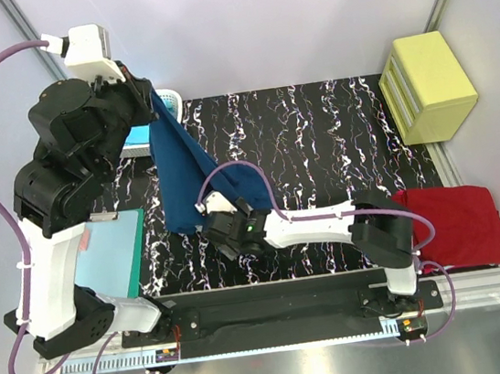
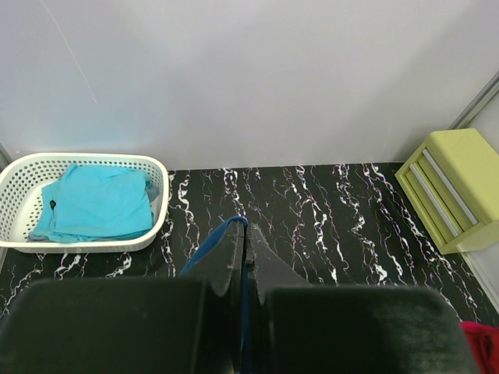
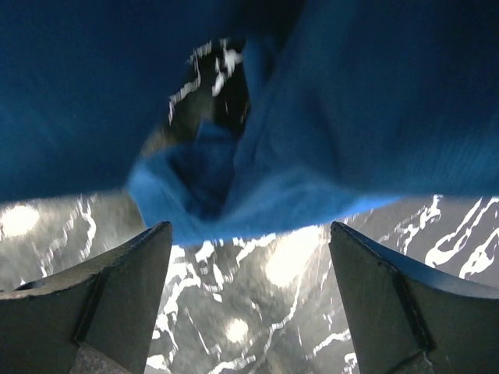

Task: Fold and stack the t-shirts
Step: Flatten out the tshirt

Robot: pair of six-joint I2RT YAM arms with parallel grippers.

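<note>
Your left gripper is pinched tight on the navy blue cotton t-shirt, which hangs from it over the far left of the black marbled table. Your right gripper stands spread wide, with the shirt's lower edge just beyond its fingertips.

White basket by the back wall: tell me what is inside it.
A turquoise t-shirt lies folded in the white basket, covering most of its floor. Anything beneath the shirt is hidden.

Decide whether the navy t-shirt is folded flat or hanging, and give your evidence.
Hanging, not folded: the navy t-shirt dangles bunched from the shut left claw.
</note>
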